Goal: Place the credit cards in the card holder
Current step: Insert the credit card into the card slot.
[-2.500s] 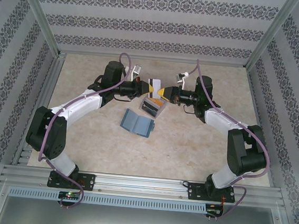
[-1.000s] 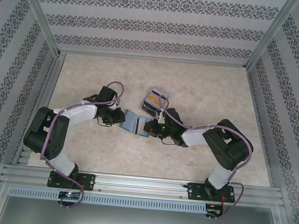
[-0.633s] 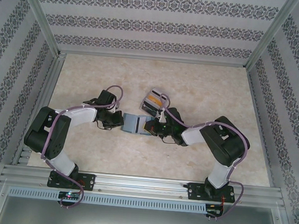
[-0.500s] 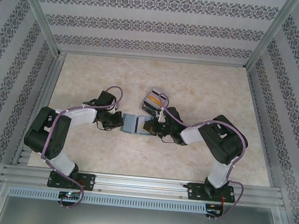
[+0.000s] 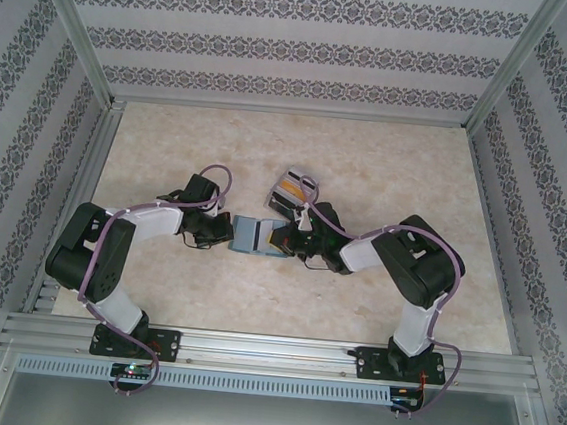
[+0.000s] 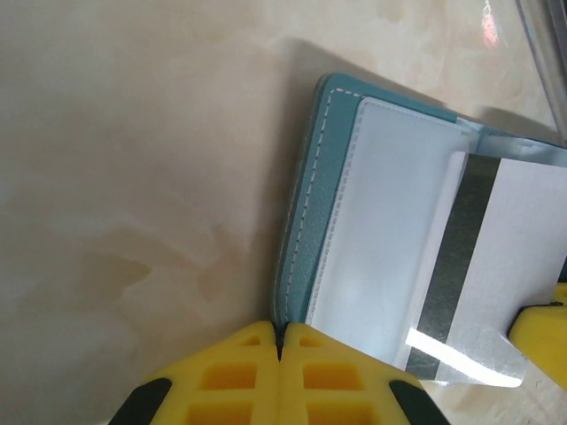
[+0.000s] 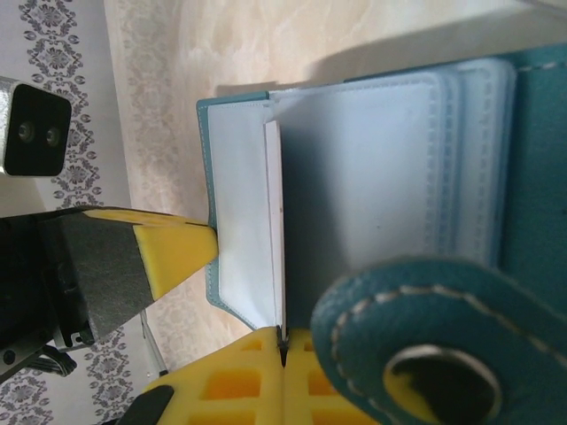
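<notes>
From overhead, the card holder (image 5: 258, 234) lies open at mid-frame between the left gripper (image 5: 232, 234) and the right gripper (image 5: 282, 241). In the left wrist view, the left gripper at the bottom edge pinches the holder's teal rim. A white credit card (image 6: 509, 239) lies at the right. In the right wrist view, the right gripper clamps that card edge-on at bottom center.

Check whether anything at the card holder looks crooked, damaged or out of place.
Nothing looks damaged or spilled. The card holder lies open, its cover edge pinched by the left claw. The white card in the right claw is only partly between the pocket pages and sticks out, which fits an insertion not yet finished.
</notes>
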Robot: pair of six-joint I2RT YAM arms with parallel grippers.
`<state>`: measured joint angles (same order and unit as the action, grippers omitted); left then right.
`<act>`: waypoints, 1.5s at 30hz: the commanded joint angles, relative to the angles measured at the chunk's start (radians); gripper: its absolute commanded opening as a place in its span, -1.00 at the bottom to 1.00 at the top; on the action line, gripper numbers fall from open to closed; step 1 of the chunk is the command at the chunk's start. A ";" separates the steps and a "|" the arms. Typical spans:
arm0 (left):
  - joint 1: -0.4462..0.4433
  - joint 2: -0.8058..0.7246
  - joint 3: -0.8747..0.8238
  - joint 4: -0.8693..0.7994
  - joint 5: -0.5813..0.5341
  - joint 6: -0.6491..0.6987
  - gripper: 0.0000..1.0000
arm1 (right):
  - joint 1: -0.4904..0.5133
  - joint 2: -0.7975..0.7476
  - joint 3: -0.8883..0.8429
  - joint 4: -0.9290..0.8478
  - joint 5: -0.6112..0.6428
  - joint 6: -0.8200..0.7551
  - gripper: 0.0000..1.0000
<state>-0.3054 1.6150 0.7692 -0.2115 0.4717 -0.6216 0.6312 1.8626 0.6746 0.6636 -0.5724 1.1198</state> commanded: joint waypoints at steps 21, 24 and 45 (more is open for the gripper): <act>0.008 -0.020 -0.034 0.027 0.045 -0.040 -0.95 | 0.074 -0.018 0.082 -0.174 0.129 -0.143 -0.95; 0.007 -0.025 -0.035 0.018 0.046 -0.037 -0.95 | 0.073 -0.060 0.078 -0.238 0.158 -0.176 -0.88; 0.007 -0.055 -0.070 0.050 0.042 -0.067 -0.97 | 0.058 -0.123 0.152 -0.501 0.212 -0.342 -0.55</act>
<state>-0.3054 1.5776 0.7124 -0.1680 0.5125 -0.6823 0.6910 1.7203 0.7925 0.1955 -0.3809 0.8104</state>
